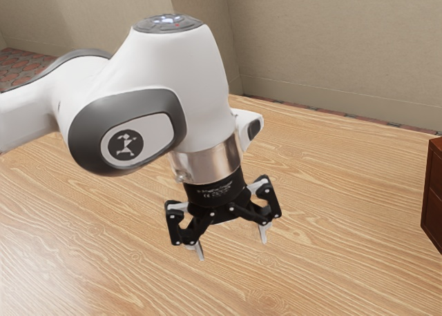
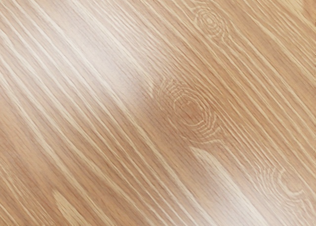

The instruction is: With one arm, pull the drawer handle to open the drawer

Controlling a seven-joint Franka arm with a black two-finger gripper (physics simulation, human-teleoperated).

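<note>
A dark reddish-brown cabinet (image 1: 433, 195) shows at the exterior view's right edge, cut off by the frame; a seam between drawer fronts is faintly visible, and I cannot make out a handle. My black gripper (image 1: 231, 243) hangs pointing down over the wooden tabletop, well to the left of the cabinet. Its two fingers stand wide apart with nothing between them. The wrist view looks straight down at the wood grain (image 2: 187, 107) under my hand.
A light wooden tabletop (image 1: 331, 192) spreads around the arm. Beige walls with a baseboard (image 1: 331, 95) run along the back. Patterned floor tiles lie at the far upper left.
</note>
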